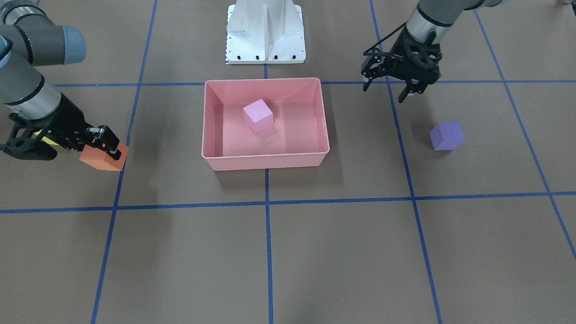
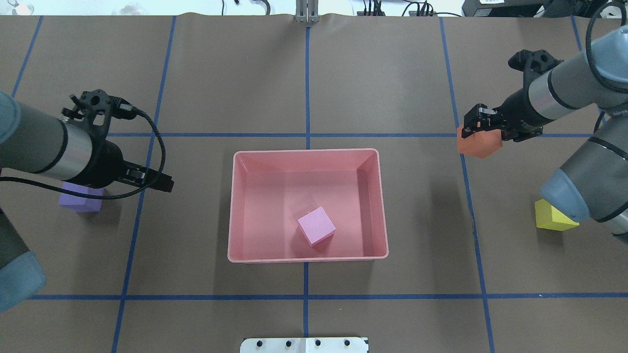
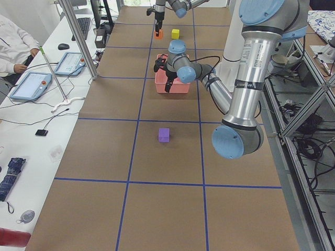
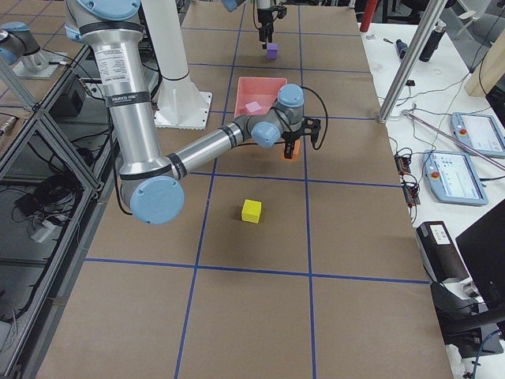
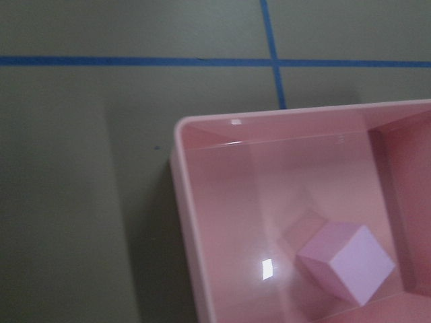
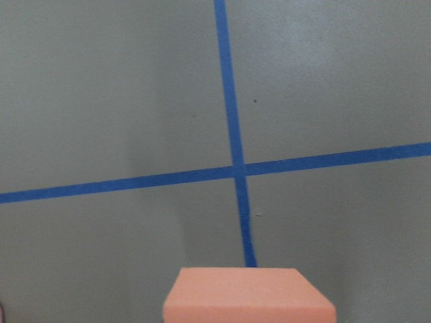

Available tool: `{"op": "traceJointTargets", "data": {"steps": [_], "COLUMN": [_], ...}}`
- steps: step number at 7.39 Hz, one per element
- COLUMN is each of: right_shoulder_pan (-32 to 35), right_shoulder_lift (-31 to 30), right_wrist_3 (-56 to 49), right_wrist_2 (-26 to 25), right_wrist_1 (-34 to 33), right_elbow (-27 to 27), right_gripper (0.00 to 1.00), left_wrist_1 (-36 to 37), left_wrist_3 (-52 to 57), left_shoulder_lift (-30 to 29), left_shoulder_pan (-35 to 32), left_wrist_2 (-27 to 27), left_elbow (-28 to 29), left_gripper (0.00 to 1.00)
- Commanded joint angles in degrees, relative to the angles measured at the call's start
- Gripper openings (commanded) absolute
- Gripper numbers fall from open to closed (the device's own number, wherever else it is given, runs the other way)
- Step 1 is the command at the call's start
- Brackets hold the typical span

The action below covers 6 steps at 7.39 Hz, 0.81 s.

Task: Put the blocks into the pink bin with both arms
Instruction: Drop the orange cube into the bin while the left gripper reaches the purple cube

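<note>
The pink bin (image 2: 308, 152) stands mid-table with the light pink cube (image 2: 316, 225) inside it, also in the left wrist view (image 5: 347, 262). My right gripper (image 2: 480, 126) is shut on the orange cube (image 2: 478, 143), held low over the table to the bin's right; it also shows in the front view (image 1: 104, 156). My left gripper (image 1: 383, 93) is open and empty, hovering between the bin (image 1: 265, 155) and the purple cube (image 1: 445, 136). The purple cube (image 2: 81, 198) is partly hidden under my left arm. The yellow cube (image 2: 552, 216) lies under my right arm's elbow.
The white base pedestal (image 1: 265, 33) stands behind the bin. Blue tape lines (image 2: 306, 296) cross the brown table. An operators' bench with tablets (image 3: 31, 83) runs along the far side of the table.
</note>
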Motion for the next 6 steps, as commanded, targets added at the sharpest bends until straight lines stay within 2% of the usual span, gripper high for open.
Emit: {"op": "traceJointTargets", "data": {"steps": [1,2,3,5,6], "right_shoulder_pan": [-4.0,-7.1,-10.6,-21.0,-23.9], "right_shoulder_lift": [7.9,10.5,12.6,19.8,19.9], "right_wrist_3": [10.9,16.4,20.3,26.0,27.5], "right_wrist_2": [-2.0,-4.3,-8.5,-20.2,-23.2], "right_wrist_1": [-8.9,-9.1,-10.4,-19.5,-19.7], "right_elbow": [4.8,4.7,4.8,4.4,4.0], "right_gripper": [0.0,0.0,0.0,0.0,0.61], "left_wrist_1": [-9.0,-16.3,-19.2,-19.4,-19.4], "left_wrist_3": [10.7,10.9,10.9,10.9,11.3], "left_shoulder_lift": [10.1,13.0,14.3,14.3,14.6], "left_shoulder_pan": [-4.1,-4.9,-5.0,-5.4,-6.1], "left_wrist_2": [-0.2,-0.4,-0.5,-2.1,-3.5], "left_elbow": [1.4,4.6,6.5,7.6,8.3], "left_gripper": [1.0,1.0,1.0,1.0,1.0]}}
